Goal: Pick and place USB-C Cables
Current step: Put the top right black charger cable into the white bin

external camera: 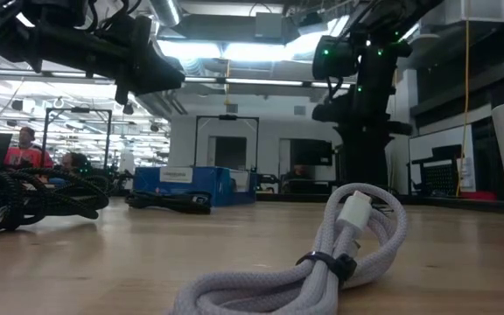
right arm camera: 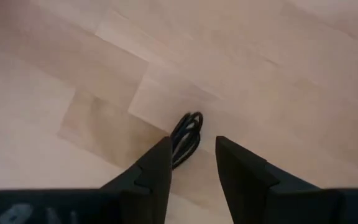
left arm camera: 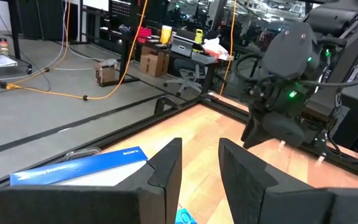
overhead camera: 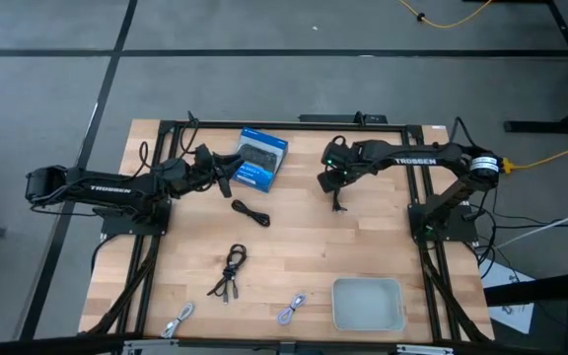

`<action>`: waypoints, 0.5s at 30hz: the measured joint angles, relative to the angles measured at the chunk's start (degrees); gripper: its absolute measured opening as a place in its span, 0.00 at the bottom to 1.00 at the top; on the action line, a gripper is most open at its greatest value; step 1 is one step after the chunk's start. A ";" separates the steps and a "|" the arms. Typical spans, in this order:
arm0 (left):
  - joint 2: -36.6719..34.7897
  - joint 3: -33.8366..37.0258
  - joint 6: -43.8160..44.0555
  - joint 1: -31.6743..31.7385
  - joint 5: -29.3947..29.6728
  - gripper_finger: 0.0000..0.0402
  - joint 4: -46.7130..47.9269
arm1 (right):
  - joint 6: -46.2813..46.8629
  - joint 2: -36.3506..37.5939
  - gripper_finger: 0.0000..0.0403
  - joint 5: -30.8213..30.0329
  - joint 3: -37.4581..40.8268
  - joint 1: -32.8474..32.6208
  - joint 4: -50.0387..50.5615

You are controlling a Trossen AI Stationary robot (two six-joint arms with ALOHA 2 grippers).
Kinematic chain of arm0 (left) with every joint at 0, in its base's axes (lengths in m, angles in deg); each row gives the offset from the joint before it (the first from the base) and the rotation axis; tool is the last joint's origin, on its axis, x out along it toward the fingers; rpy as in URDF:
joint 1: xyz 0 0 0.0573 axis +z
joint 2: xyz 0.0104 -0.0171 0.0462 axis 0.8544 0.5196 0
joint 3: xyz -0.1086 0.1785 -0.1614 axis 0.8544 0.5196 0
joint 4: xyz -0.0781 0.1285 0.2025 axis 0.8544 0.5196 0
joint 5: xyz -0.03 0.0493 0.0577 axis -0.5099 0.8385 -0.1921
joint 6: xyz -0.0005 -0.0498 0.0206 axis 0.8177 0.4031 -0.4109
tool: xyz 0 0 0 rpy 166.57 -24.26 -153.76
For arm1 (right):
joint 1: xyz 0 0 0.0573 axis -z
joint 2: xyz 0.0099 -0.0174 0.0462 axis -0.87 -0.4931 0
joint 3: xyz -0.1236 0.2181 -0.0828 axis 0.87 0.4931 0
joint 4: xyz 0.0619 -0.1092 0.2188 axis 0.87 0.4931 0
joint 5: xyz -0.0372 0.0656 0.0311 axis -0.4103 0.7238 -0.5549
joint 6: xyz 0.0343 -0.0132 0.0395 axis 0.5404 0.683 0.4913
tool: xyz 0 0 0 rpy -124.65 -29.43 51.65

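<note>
My right gripper points down over the table's far middle and is part open and empty, above a black USB-C cable bundle. My left gripper hovers beside the blue box, empty, its fingers a little apart. A second black cable lies on the wood near the box. A third black bundle lies nearer the front. Two light grey cables lie at the front edge, and one fills the low view. My right gripper has nothing between its two fingers, which come from above and point down. The bundle lies on the wood below the fingertips. A finger hides part of it.
A pale grey tray stands at the front right. The blue box rests flat at the far middle, between the two arms. Black frame rails run along the table's edges. Bare wood lies between the cables and the tray.
</note>
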 joint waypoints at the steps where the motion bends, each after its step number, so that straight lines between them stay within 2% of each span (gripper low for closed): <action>1: 0.00 0.00 -0.01 0.00 0.00 0.25 -0.09 | 0.95 -0.02 0.32 0.22 0.57 0.02 -0.50; 9: 0.00 0.00 -0.11 0.00 0.06 0.25 -0.44 | 6.30 -0.04 0.32 5.98 8.71 -2.14 -11.67; 15: 0.00 0.00 -0.13 0.00 1.73 0.25 -0.46 | 10.45 -0.04 0.32 6.36 11.12 -4.77 -15.14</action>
